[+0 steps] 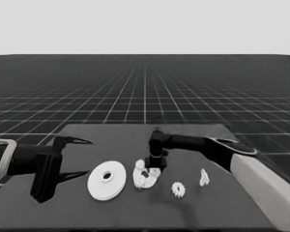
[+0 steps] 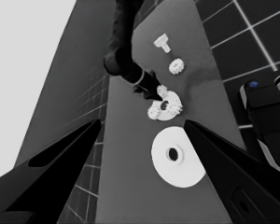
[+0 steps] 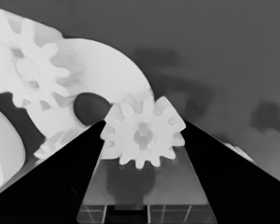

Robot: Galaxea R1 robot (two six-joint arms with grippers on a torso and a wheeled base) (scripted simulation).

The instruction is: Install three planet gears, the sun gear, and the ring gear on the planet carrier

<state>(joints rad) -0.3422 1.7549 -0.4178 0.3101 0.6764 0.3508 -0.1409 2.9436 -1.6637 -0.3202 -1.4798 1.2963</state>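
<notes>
My right gripper point(image 1: 152, 170) hangs over the smaller round part point(image 1: 144, 180), the planet carrier, at the table's middle. In the right wrist view its fingers point(image 3: 65, 177) are shut on a planet gear point(image 3: 143, 135), which sits at the carrier's point(image 3: 107, 74) rim beside the centre hole. Two other gears point(image 3: 30, 70) point(image 2: 155, 112) lie on the carrier. One loose gear point(image 1: 178, 189) lies to the right. The larger round part point(image 1: 106, 180), the ring gear, lies flat to the left of the carrier. My left gripper point(image 1: 89, 157) waits open at the table's left end, holding nothing.
A thin white piece point(image 1: 204, 178) stands on the table right of the loose gear. The right arm's pale part point(image 1: 266, 186) crosses the lower right corner. Dark machinery with blue lights point(image 2: 266, 116) shows past the table's edge in the left wrist view.
</notes>
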